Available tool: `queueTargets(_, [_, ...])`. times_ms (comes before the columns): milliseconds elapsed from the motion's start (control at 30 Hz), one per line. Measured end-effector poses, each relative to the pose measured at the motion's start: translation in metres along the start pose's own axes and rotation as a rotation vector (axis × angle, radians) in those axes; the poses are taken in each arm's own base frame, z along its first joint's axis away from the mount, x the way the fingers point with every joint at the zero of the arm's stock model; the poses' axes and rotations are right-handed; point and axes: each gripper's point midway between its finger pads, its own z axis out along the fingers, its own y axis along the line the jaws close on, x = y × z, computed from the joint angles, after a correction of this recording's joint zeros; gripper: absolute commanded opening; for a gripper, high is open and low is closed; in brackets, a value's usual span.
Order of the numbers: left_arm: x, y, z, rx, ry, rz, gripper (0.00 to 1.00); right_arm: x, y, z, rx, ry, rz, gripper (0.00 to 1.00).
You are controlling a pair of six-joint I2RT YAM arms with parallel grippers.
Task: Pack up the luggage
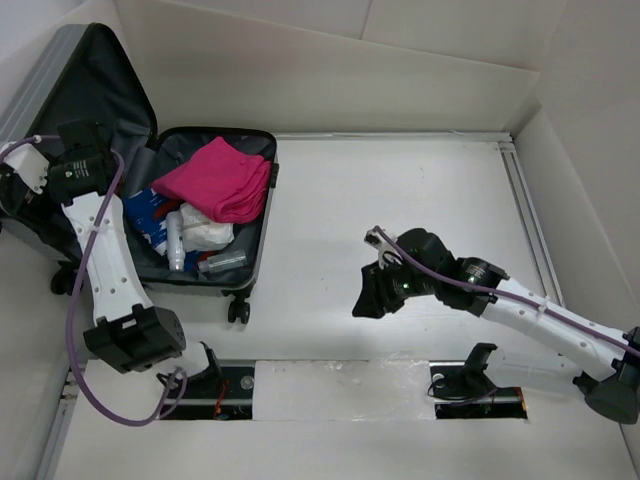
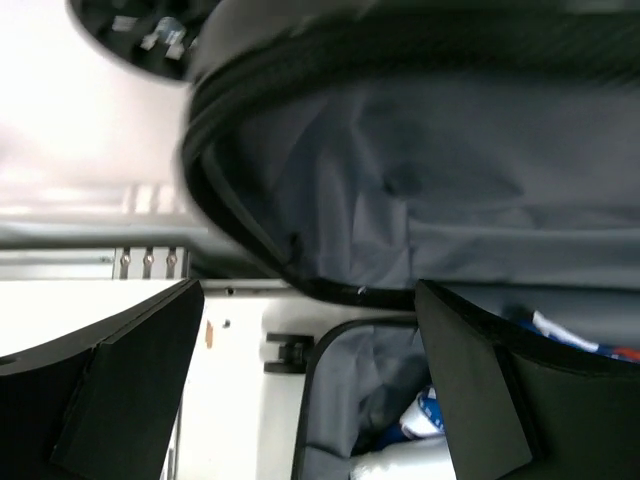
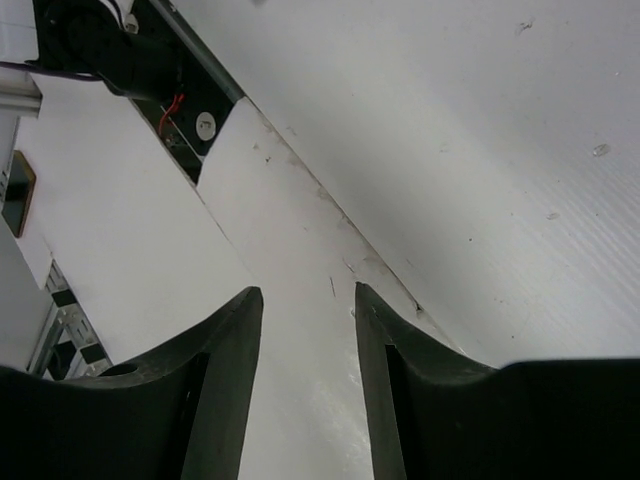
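The luggage (image 1: pixel 262 215) lies open at the left of the table, its silver-grey lid (image 1: pixel 60 80) leaning against the left wall. Inside lie a pink cloth (image 1: pixel 215 178), a blue packet (image 1: pixel 148 215), a white bag (image 1: pixel 205 233) and a small bottle (image 1: pixel 222 262). My left gripper (image 1: pixel 80 160) is open and empty, raised beside the lid's dark lining (image 2: pixel 420 190), above the suitcase's left edge (image 2: pixel 305 400). My right gripper (image 1: pixel 372 292) is open and empty, low over the bare table (image 3: pixel 300 330), well right of the suitcase.
White walls enclose the table on the left, back and right. A metal rail (image 1: pixel 530 220) runs along the right side. Both arm bases sit in slots (image 1: pixel 225 390) at the near edge. A black spinner wheel (image 1: pixel 238 310) sticks out at the suitcase's near corner.
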Motion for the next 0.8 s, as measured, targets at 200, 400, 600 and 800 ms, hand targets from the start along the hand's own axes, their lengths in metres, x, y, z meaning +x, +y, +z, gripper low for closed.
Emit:
queueTargets(200, [-0.02, -0.021, 0.005, -0.011, -0.026, -0.008, 0.72, 0.003, -0.004, 0.003, 0.009, 0.016, -0.008, 0.48])
queueTargets(400, [-0.048, -0.025, -0.004, 0.006, -0.063, -0.071, 0.71, 0.008, -0.01, 0.011, 0.027, 0.049, -0.004, 0.48])
queueTargets(600, [-0.076, -0.028, -0.027, 0.104, -0.07, -0.155, 0.72, 0.013, -0.014, 0.015, 0.035, 0.071, 0.002, 0.48])
queueTargets(800, [-0.119, -0.07, -0.097, 0.542, -0.042, -0.367, 0.91, 0.018, -0.019, 0.024, 0.042, 0.111, 0.013, 0.54])
